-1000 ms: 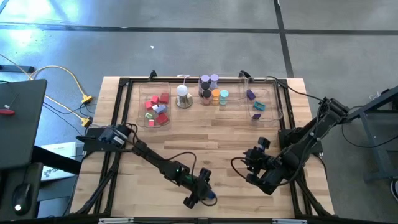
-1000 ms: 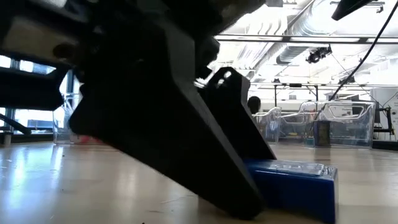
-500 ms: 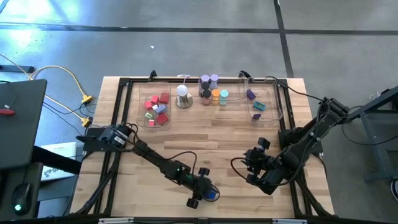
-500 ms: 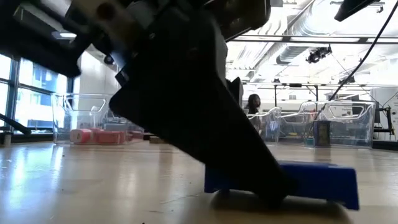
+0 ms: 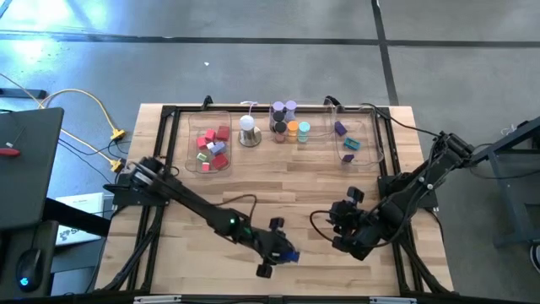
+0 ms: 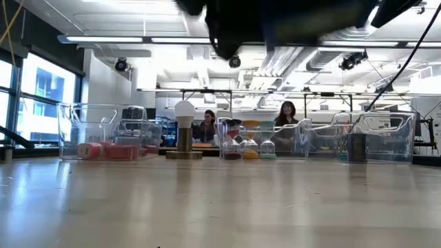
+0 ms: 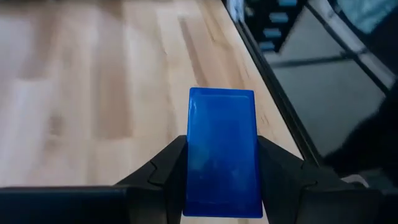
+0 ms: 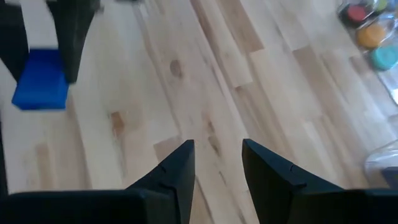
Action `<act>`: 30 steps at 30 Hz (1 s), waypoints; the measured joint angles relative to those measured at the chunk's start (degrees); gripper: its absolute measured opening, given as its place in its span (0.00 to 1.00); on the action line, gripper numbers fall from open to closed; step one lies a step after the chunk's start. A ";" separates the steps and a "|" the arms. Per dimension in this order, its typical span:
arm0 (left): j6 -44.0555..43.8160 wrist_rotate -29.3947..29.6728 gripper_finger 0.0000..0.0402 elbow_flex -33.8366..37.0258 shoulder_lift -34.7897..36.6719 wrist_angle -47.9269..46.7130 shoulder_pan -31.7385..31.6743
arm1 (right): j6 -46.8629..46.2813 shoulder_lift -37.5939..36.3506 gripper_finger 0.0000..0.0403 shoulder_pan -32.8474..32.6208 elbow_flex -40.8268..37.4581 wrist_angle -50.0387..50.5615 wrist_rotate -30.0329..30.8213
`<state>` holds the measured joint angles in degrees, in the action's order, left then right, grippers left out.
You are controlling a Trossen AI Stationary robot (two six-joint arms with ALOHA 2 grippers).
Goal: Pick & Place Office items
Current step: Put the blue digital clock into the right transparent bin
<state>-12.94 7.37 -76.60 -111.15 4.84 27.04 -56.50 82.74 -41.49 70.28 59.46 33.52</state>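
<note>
Your table (image 5: pixel 278 190) carries three clear trays along its far edge. The left tray (image 5: pixel 211 139) holds a heap of red and pink blocks (image 5: pixel 212 145) with a purple one or two among them; you can see the same heap low in its wall in the low view. The right tray (image 5: pixel 359 139) holds a purple block (image 5: pixel 339 128) and a teal piece (image 5: pixel 351 144), well apart from the heap. In the middle tray stand the sand timers in a tight cluster, lilac, dark, orange and teal, with the white dome lamp (image 5: pixel 247 129) just beside the tray.

Near the table's front edge your left end effector (image 5: pixel 277 252) pinches a blue block (image 7: pixel 222 151) between its fingers, seemingly lifted clear of the wood. Your right end effector (image 8: pixel 216 165) waits nearby, holding nothing, its fingers apart by a narrow gap.
</note>
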 joint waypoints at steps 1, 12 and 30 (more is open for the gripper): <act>0.01 0.89 0.36 0.00 1.12 -0.72 -0.20 | -0.07 0.00 0.30 0.29 0.00 -0.19 -0.65; -0.98 5.87 0.36 -0.11 10.81 -7.52 -2.80 | 8.61 -2.71 0.30 2.65 1.01 -1.05 -2.00; 0.10 -0.49 0.36 -0.11 23.50 -11.02 -16.20 | 11.69 -17.64 0.30 15.52 4.15 -10.41 -5.06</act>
<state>-12.84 6.88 -76.71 -87.65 -6.17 10.84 -44.81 65.10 -25.96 74.43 49.05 28.46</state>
